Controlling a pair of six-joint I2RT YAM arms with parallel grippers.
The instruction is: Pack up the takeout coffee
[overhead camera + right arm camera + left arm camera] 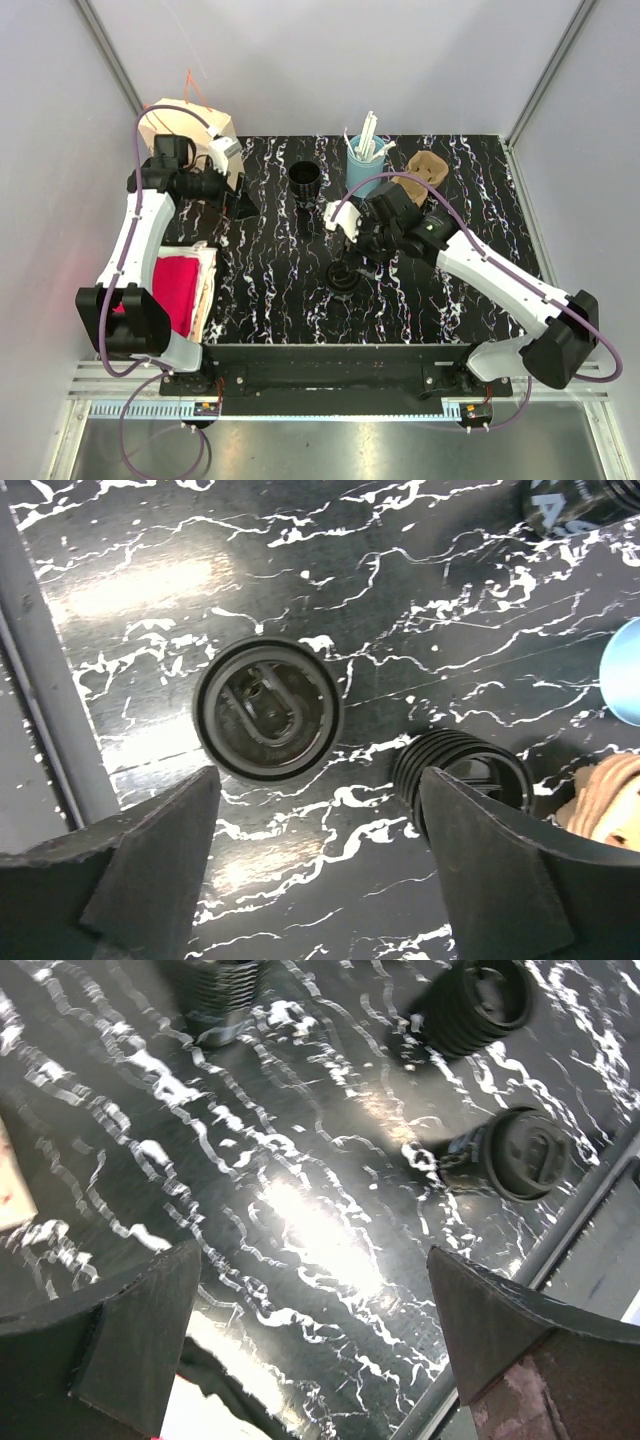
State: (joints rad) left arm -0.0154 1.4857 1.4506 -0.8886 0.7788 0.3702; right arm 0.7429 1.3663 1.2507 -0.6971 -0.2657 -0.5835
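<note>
**Right arm poised over the coffee, nothing in hand yet**

Here we are: the right gripper (318,810) hovers over the marbled table (260,300), fingers spread wide, nothing between them. The takeout coffee (268,708) stands upright with its lid on, in the middle of the table toward the near edge. It is just beside that gripper and untouched. The left gripper (310,1300) is wide apart and empty too, out at the far left next to the paper bag (190,125). That bag looks to me like where the coffee has to go.

Now the danger. A stack of black lids (460,775) sits near the coffee, right by the tip of one finger. In the right wrist view the coffee's lid lies off toward the other finger, not centred between them. Drop straight down from here and, to my eye, a fingertip lands on a rim or shoves the stack of lids over. Squeeze too high and the lid could pop off; squeeze too hard and the thin wall may buckle. Then there is the carry to the left: the lidless cup (305,178) stands far of centre, and a low swing could clip it.
</note>
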